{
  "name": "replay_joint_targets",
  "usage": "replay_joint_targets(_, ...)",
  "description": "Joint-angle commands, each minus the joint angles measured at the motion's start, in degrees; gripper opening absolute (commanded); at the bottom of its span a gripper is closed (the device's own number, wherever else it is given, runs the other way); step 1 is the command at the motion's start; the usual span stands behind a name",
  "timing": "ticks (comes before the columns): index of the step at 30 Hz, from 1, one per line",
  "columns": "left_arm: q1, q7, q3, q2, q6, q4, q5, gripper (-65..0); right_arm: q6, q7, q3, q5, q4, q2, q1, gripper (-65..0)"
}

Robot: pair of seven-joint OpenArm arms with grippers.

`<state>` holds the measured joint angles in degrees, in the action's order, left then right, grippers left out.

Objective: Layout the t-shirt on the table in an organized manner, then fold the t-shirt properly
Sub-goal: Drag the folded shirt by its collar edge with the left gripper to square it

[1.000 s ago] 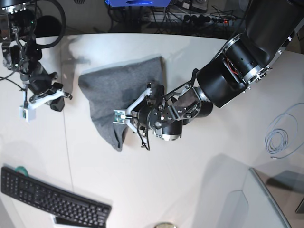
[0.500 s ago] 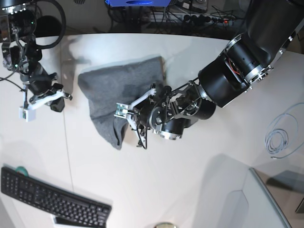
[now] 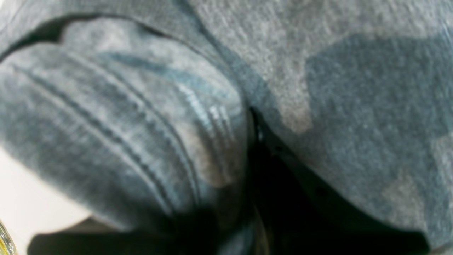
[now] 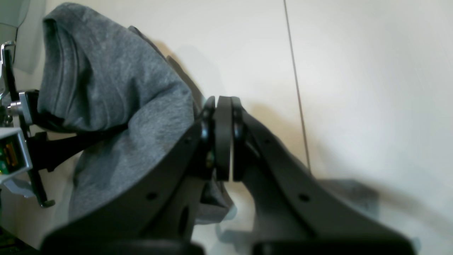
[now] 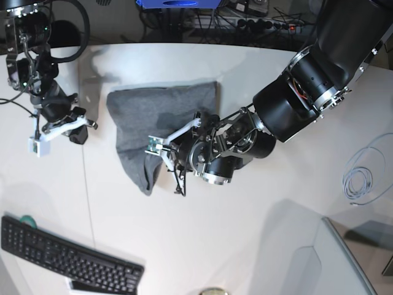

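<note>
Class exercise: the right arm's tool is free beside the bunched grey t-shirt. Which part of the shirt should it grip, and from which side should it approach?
Probably the free upper corner of the t-shirt nearest the right tool. Come in low from the open table side. That edge is rumpled but free, while the lower end is bunched in the left tool.

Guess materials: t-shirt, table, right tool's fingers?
T-shirt: soft heather-grey knit, likely cotton blend; flecked weave, stitched hem rows, limp folds. Table: smooth white, probably laminate; faint sheen, thin dark seam. Right tool fingers: matte black, looks like moulded or printed plastic.
</note>
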<state>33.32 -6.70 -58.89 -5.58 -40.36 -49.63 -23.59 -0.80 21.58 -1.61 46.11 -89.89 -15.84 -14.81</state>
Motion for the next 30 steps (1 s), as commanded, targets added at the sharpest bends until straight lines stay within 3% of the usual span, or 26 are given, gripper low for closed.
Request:
replay_joint_targets(1,1.5,0.6,0.6,0.7,0.4,-0.6,0.5,-65.0,0.5,-1.3,-0.3,0.3,-0.9,-0.6,0.5,-65.0)
replay_joint_targets(2,1.5,0.6,0.6,0.9,0.4,-0.6,0.5,-65.0,0.5,-1.3,-0.3,0.3,-0.9,-0.6,0.4,-65.0)
replay_joint_targets(3,1.5,0.6,0.7,0.9,0.4,-0.6,0.5,-60.4,0.5,-1.3,-0.4,0.3,-0.9,-0.6,0.4,-65.0)
replay_joint_targets(8,1.5,0.6,0.7,1.0,0.4,-0.7,0.5,-22.5,0.5,-1.3,-0.2,0.3,-0.9,-0.6,0.3,-65.0)
replay_joint_targets(11,1.6,0.6,0.7,1.0,0.4,-0.9,0.5,-10.4,0.5,-1.3,-0.2,0.3,-0.9,-0.6,0.4,-65.0)
replay_joint_targets(25,4.9,0.6,0.8,0.5,0.4,-4.7,0.6,-10.0,0.5,-1.3,0.0,0.3,-0.8,-0.6,0.7,-65.0)
replay_joint_targets(30,4.8,0.6,5.7,1.9,0.4,-4.9,0.6,-10.0,0.5,-0.8,0.1,0.3,-0.8,-0.6,1.2,-65.0)
